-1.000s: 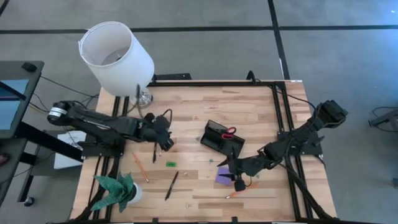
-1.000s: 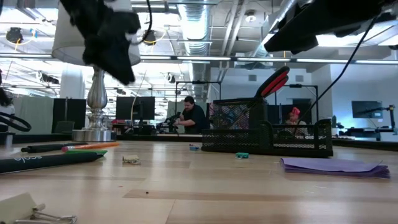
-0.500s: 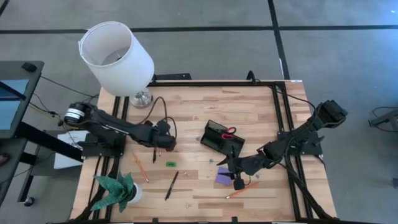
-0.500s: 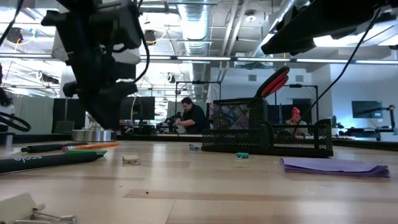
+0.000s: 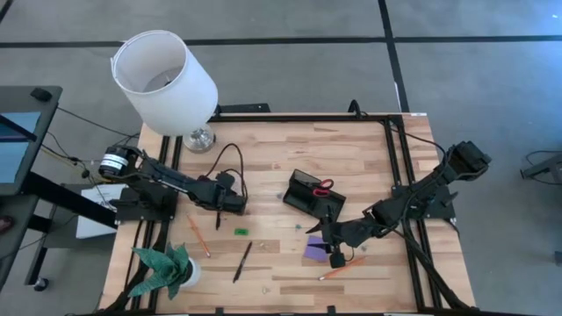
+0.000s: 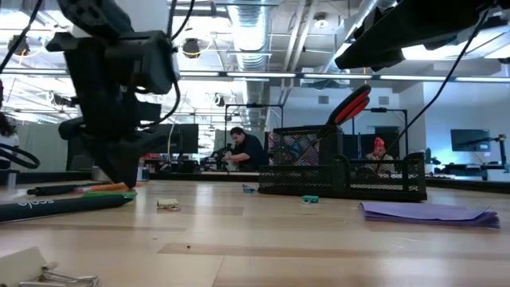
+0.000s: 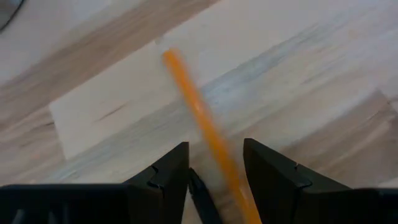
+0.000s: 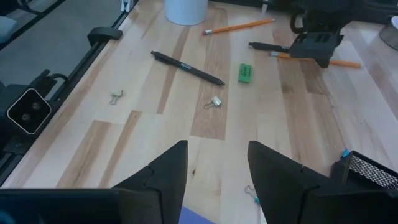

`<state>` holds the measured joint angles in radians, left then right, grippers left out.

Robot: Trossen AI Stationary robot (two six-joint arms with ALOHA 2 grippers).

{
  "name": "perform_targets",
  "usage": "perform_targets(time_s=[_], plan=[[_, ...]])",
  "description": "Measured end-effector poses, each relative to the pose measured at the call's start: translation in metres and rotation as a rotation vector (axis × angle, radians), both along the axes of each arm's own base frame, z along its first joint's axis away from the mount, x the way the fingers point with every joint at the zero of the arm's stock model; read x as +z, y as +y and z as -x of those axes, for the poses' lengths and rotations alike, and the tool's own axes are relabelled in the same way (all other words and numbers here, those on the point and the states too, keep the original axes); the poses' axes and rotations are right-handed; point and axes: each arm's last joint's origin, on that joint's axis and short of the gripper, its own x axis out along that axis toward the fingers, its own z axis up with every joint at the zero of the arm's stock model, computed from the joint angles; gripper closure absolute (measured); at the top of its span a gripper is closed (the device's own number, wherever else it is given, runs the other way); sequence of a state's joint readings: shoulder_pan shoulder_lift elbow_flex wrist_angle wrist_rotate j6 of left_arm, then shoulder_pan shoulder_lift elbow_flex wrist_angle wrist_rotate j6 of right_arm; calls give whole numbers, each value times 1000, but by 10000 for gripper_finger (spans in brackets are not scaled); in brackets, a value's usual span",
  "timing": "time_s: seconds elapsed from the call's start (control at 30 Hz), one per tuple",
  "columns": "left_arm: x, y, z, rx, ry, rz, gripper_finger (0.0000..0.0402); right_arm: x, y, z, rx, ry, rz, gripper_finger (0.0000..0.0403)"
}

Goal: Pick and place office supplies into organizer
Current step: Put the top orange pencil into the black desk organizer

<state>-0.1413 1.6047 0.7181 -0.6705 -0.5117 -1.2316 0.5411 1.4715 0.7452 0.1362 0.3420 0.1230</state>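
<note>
An orange pencil [image 7: 199,115] lies flat on the wooden table beside a black pen [image 7: 200,193]. My left gripper [image 7: 214,149] stands open low over them, a finger on either side of the pencil [image 5: 219,216]; no touch shows. The black organizer [image 5: 313,195] holds the red-handled scissors [image 5: 324,185], handles sticking up. My right gripper [image 5: 318,235] hangs open over the edge of the purple note pad [image 5: 316,249]. A second pencil [image 5: 198,235], another pen [image 5: 242,261], a green piece [image 5: 241,232] and a third pencil [image 5: 341,269] lie loose.
A white-shaded lamp [image 5: 167,83] stands at the far left corner and a green paper plant [image 5: 165,268] at the near left. Small binder clips [image 8: 216,101] lie on the boards. People sit at desks in the room beyond the table.
My left gripper has come down from well above the table to just over the pencil and pen, rolling its wrist as it sank; its fingers stay apart. My right arm has kept still.
</note>
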Motion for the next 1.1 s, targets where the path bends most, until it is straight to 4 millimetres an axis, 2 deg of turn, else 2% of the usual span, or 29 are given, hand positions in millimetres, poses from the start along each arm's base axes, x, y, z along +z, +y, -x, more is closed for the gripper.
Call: perform_targets(time_s=[0.23, 0.5, 0.9, 1.1], plan=[[-18, 1, 7, 68, -170, -23, 257, 1, 0, 0, 0, -7, -4, 241], [-23, -5, 12, 76, -197, -46, 265, 1, 0, -1, 0, -16, -10, 243], [-23, -7, 10, 5, -179, -52, 388, 2, 1, -1, 0, -24, -15, 243], [-23, -7, 8, -75, -157, -82, 397, 2, 1, -1, 0, -24, -15, 243]])
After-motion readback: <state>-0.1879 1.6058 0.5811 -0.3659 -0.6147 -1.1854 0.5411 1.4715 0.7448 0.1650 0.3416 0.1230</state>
